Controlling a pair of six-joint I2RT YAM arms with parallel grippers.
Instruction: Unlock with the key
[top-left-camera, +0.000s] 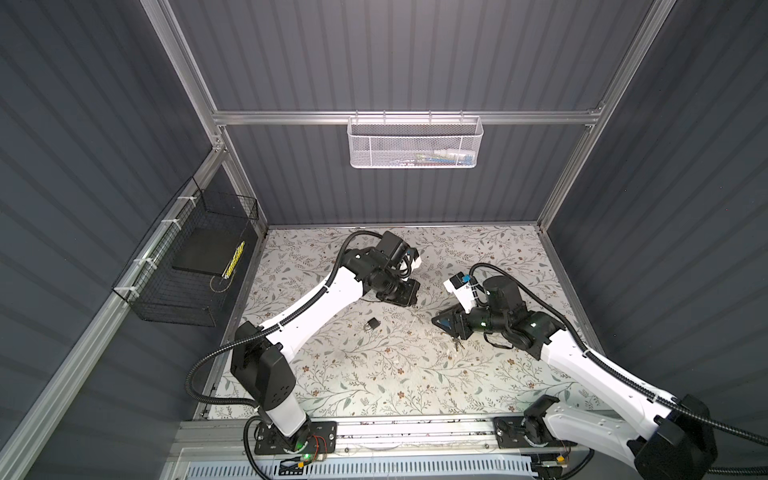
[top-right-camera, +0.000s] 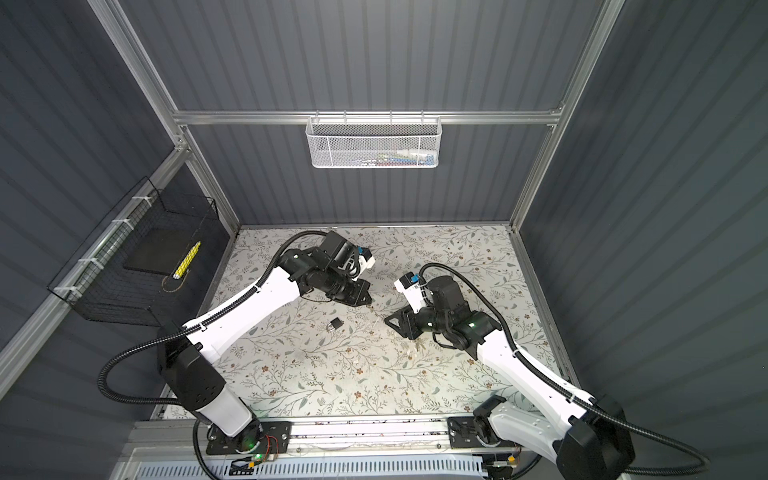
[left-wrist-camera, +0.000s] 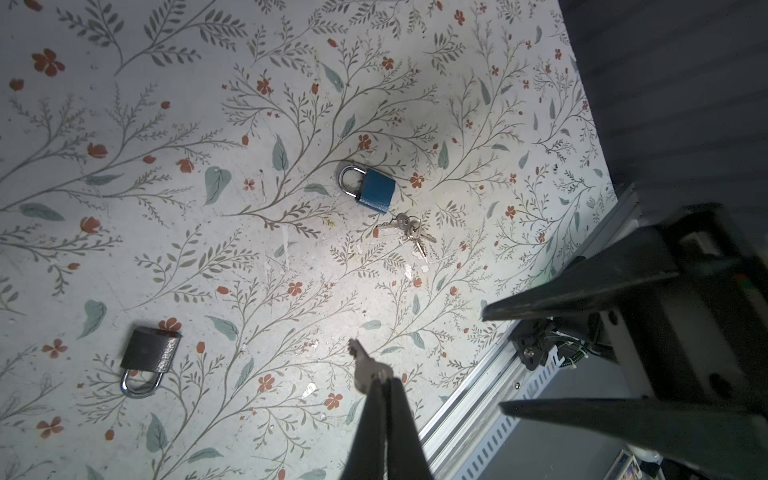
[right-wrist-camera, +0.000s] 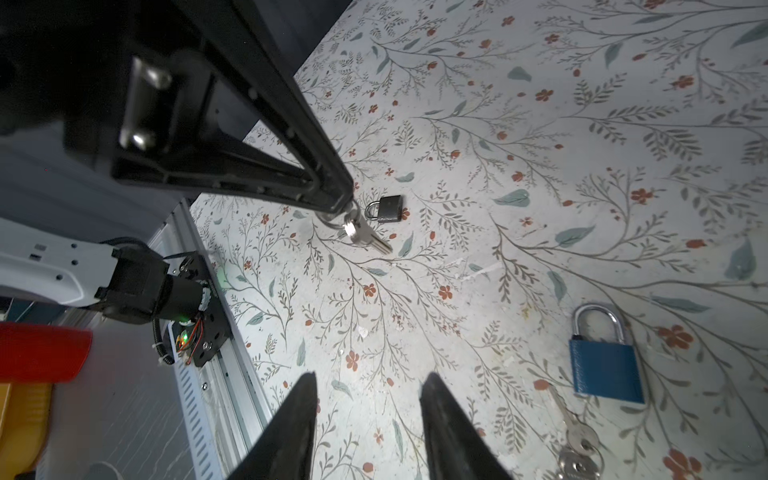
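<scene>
- On the left wall, the black wire basket (top-left-camera: 174, 305) holds a dark pad (top-left-camera: 205, 249) and a yellow stick (top-left-camera: 233, 259).
- The grey padlock (left-wrist-camera: 151, 351) lies shut on the worktop (left-wrist-camera: 249, 270), untouched.
- The left gripper (left-wrist-camera: 384, 380) has its jaws closed on one key (left-wrist-camera: 363, 365), not yet in a lock.
- On the far wall, the white mesh basket (top-left-camera: 374, 145) holds small items, unclear.
- The right gripper (right-wrist-camera: 370, 378) has its jaws open and empty, near the shut blue padlock (right-wrist-camera: 604, 370) and spare keys (right-wrist-camera: 577, 451).

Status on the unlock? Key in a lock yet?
Done: the left gripper is shut on a key, held in the air. In hand: only that grip; the key is in no lock yet. Left: insert and turn. The grey padlock and the blue padlock both lie flat, shackles closed, a key bunch beside the blue one. The right gripper is open and empty, so neither lock is steadied.
</scene>
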